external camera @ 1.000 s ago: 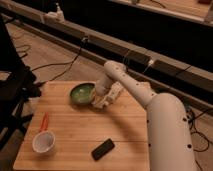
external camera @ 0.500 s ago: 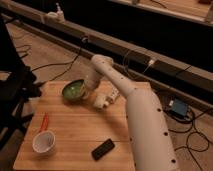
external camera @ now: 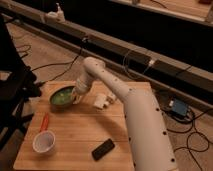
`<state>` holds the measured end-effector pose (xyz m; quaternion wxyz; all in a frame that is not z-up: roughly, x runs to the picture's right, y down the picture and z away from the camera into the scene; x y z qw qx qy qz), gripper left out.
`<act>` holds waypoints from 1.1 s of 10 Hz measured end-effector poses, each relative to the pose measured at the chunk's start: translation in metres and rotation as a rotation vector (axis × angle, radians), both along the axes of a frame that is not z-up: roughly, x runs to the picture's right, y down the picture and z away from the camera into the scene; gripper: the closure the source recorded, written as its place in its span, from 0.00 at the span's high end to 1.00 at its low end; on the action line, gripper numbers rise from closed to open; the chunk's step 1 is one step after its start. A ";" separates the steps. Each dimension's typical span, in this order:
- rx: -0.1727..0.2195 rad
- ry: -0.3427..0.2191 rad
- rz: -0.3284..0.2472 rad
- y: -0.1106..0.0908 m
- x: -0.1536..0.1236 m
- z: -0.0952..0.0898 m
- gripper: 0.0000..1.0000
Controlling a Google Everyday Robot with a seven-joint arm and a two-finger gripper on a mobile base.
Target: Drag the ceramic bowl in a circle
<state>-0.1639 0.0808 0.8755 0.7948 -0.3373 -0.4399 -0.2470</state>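
The ceramic bowl [external camera: 62,96] is being kept up around 10 o'clock on the wooden table [external camera: 75,131], close to the far-left corner, and the gripper [external camera: 77,94] is being pressed in at the bowl's 3 o'clock rim, right at the edge or just over it. Whether the rim is actually being pinched or only pushed on can't be told, since that end of the arm [external camera: 131,112] is blending into the bowl's edge. Progress-wise, contact is apparently being made, so the reach looks done and the drag itself is probably what's being worked on. No trail is being left on the wood, so how much of the circle is finished can't be judged, and most of the loop should be counted as open. Room is being taken up by a white cup [external camera: 44,141] at 7 o'clock, an orange-handled tool [external camera: 45,121] just above it, a small white object [external camera: 103,100] at the bowl's 3 o'clock beyond the gripper, and a flat black thing [external camera: 103,149] at 5 o'clock. As for brands or labels, nothing readable is being shown anywhere.
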 end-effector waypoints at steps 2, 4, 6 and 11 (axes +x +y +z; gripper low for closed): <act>-0.037 0.051 0.019 0.019 0.038 -0.002 0.00; -0.045 0.112 0.044 0.023 0.070 0.004 0.00; -0.006 0.189 0.071 0.001 0.097 0.021 0.00; 0.071 0.218 0.075 -0.054 0.071 0.045 0.00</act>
